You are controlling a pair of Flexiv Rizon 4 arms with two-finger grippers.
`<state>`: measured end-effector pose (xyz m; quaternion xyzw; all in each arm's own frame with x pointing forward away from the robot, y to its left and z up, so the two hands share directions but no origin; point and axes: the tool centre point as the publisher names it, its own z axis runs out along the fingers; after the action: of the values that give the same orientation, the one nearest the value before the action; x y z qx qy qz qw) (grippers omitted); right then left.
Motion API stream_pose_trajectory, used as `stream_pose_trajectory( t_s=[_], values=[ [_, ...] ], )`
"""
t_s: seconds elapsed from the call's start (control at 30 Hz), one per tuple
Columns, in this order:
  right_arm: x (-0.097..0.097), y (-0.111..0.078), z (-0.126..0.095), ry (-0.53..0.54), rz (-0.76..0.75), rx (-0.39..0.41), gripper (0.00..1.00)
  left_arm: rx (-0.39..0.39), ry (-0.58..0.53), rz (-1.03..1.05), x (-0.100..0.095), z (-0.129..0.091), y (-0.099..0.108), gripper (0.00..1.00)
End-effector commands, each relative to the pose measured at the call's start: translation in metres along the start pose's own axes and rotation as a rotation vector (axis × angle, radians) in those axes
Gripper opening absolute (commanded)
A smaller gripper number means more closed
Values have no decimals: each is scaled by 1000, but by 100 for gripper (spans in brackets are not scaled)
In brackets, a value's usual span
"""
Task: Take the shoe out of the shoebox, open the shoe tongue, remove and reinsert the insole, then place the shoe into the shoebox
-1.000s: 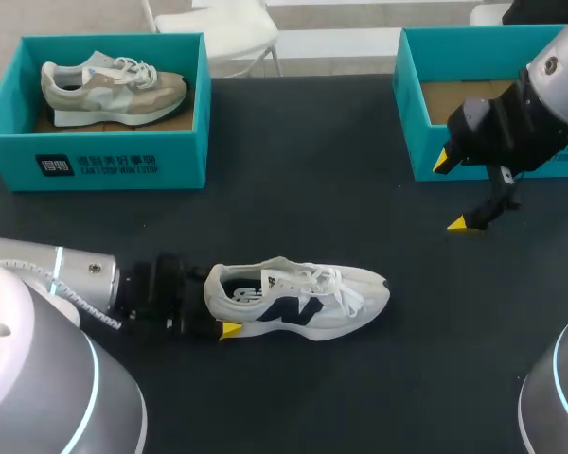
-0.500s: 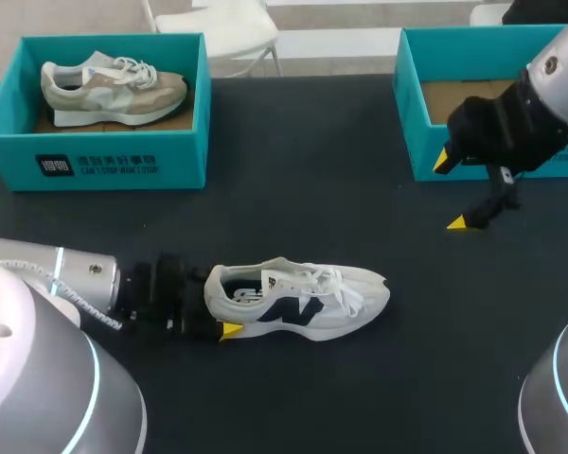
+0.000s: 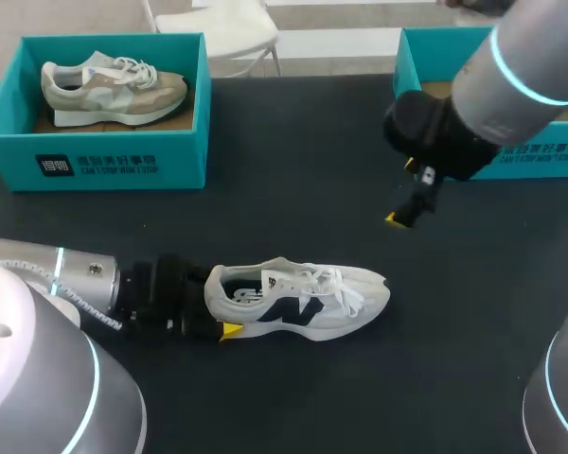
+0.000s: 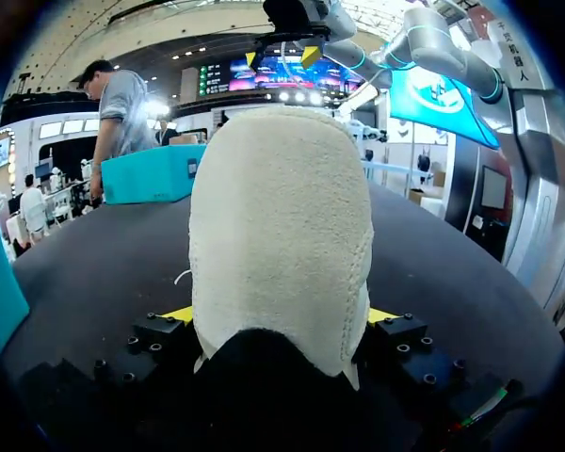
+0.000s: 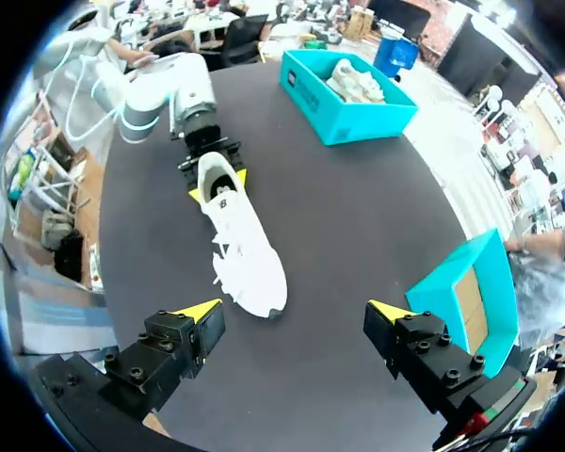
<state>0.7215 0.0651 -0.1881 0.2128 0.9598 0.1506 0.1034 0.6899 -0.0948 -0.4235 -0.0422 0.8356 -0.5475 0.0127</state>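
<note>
Left jaws: the left gripper (image 4: 281, 315) is closed on the heel (image 4: 281, 217) of the white shoe (image 3: 303, 298), one yellow tip pressed against each side of it.
Right jaws: the right gripper (image 5: 294, 309) is held wide apart with nothing between the fingers, above the table (image 3: 293, 189), between the shoe and the right shoebox (image 3: 403, 80).
Shoe position: the shoe is set upright on its sole on the dark table, around the middle, with the heel toward the left arm and the toe pointing to the right.
Done: the shoe is already out of a box. The right shoebox shows only a bare cardboard floor, so it is judged to be the one the shoe was taken from.
Left: the tongue (image 3: 284, 276) is judged not yet opened, as the laces (image 3: 336, 284) are seen lying across it. Taking out and refitting the insole, and the return to the box, are yet to be done.
Shoe look: a white upper with a dark navy side mark (image 3: 292, 310) and loose white laces is shown. The heel is covered in pale, fuzzy suede-like material. The insole can be seen inside the shoe.
Elsewhere: a beige shoe (image 3: 114, 85) is seen lying in the left shoebox (image 3: 123, 161).
</note>
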Motion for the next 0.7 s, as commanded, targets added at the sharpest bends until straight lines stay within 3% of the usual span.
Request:
stream_pose_trajectory(
  t_s=[0.03,0.6,0.7],
  values=[
    [3,12,3,-120,279,164,100,-3,-3,-1,6,4,3,0],
    [3,12,3,-120,279,164,100,-3,-3,-1,6,4,3,0],
    [10,13,7,-179,357,134,100,-3,-3,-1,6,4,3,0]
  ],
)
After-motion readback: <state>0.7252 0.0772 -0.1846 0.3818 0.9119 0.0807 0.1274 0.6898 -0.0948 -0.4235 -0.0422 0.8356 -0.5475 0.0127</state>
